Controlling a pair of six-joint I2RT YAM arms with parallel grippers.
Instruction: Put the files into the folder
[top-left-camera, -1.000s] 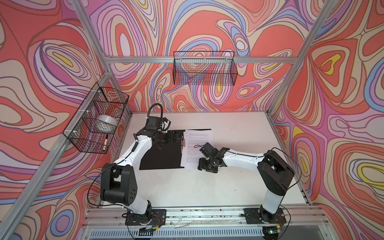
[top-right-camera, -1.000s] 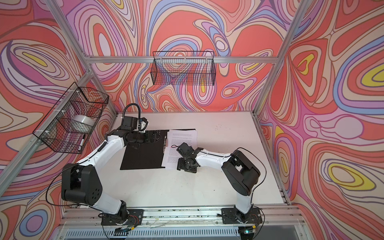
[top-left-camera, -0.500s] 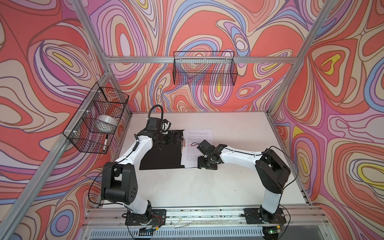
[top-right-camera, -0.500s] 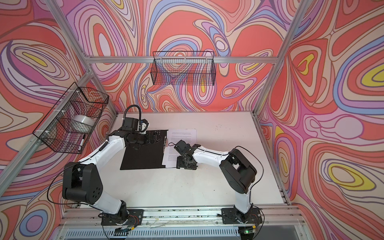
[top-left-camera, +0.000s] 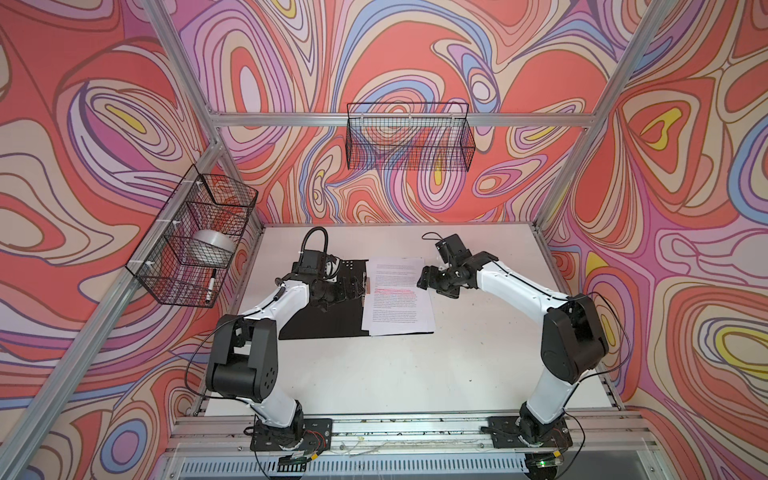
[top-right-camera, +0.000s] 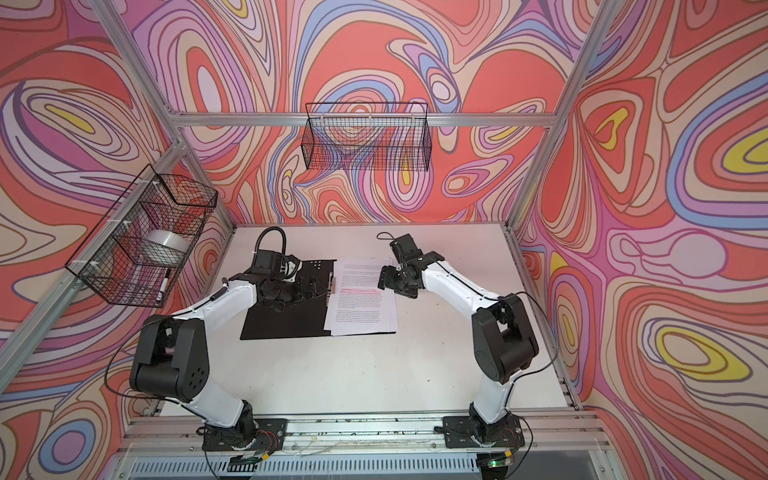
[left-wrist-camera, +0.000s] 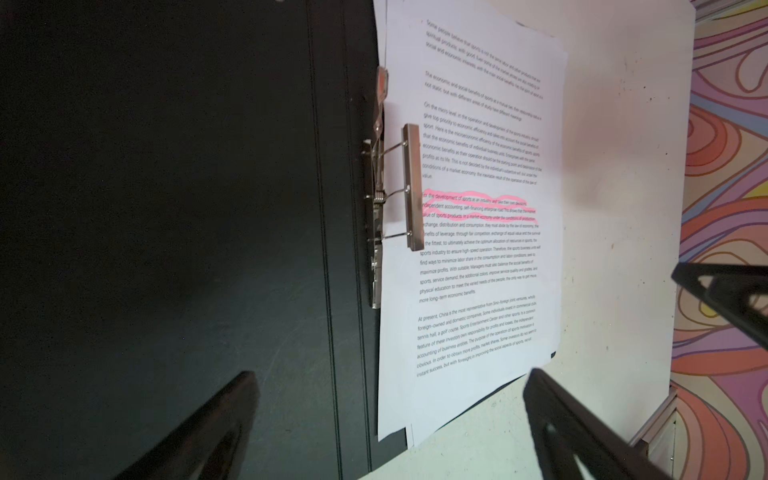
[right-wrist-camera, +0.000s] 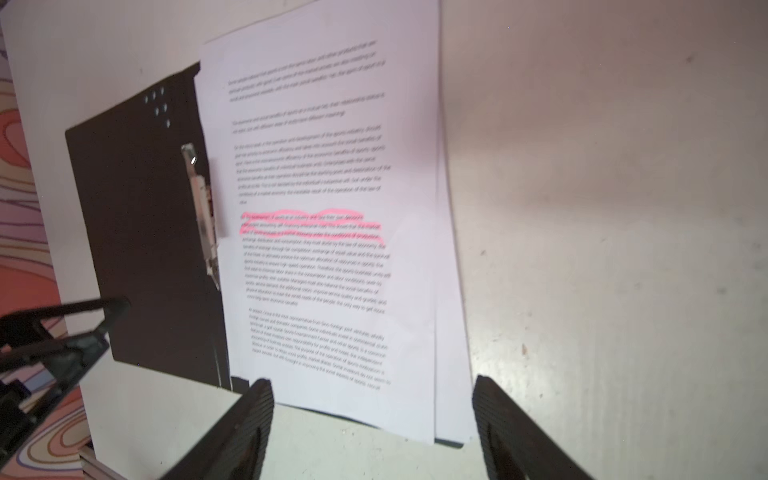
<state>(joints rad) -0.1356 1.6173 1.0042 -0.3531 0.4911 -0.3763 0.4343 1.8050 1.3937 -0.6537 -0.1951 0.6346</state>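
Nearest: two arm bases are sitting on the rail at the desk's (top-left-camera: 374, 374) near edge, one per side.

Mid-desk: one folder (top-left-camera: 328, 320) is lying open and flat, black inside facing up. The files (top-left-camera: 397, 299) are lying on its right half and covering it almost wholly. Only a dark sliver is showing past their near edge.

Sheet count: the right wrist view is showing at least two files (right-wrist-camera: 324, 249), the lower one jutting out on the side away from the spine. One block of pink-highlighted lines is showing on the top sheet.

Left gripper (top-left-camera: 359, 286) is hovering over the folder's spine, jaws spread, pinching nothing. Right gripper (top-left-camera: 428, 282) is hanging just beside the far right edge of the files, jaws spread, empty too. Nothing is standing between either gripper and the sheets.

The left wrist view alone is giving the metal clip (left-wrist-camera: 409, 187) sharply, its bar lying over the sheets' spine-side edge. I cannot tell whether it is pressing down. The right wrist view is blurring it.

Farthest, in both top views only: two wire baskets. The left-wall basket (top-left-camera: 195, 249) is holding one white bowl (top-left-camera: 210, 245) and one marker (top-left-camera: 211, 286). The back-wall basket (top-left-camera: 409, 137) is hanging above the desk's far edge.
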